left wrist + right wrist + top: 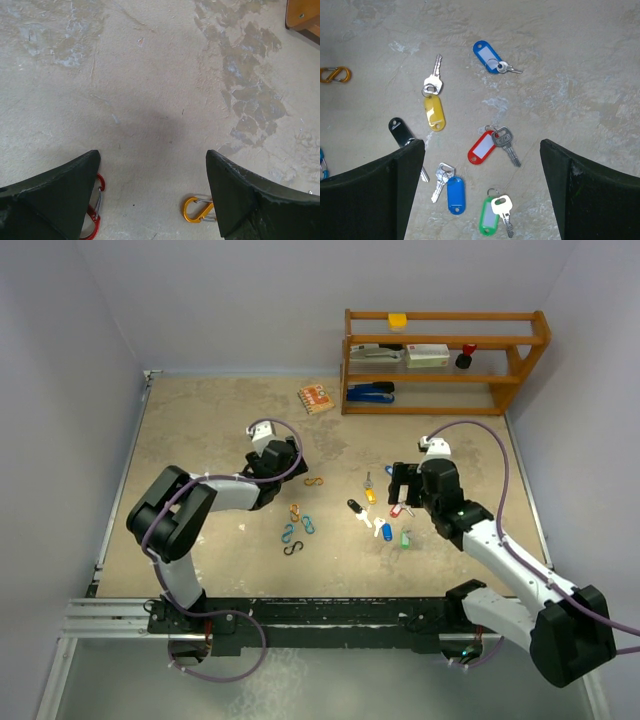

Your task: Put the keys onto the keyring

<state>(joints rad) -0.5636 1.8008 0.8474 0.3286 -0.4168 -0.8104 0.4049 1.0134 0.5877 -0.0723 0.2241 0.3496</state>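
Hovering the right gripper [401, 483] wide open above the scattered keys [482, 146] right of centre, likely to choose one; left gripper [152, 155] equally open by the clips [196, 210].

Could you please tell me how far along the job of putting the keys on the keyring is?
Done: nothing visible; the six tagged keys lie loose and separate on the table. In hand: nothing; the right gripper hangs open above them, and the left gripper is open beside the orange clip. Left: picking up and threading every key.
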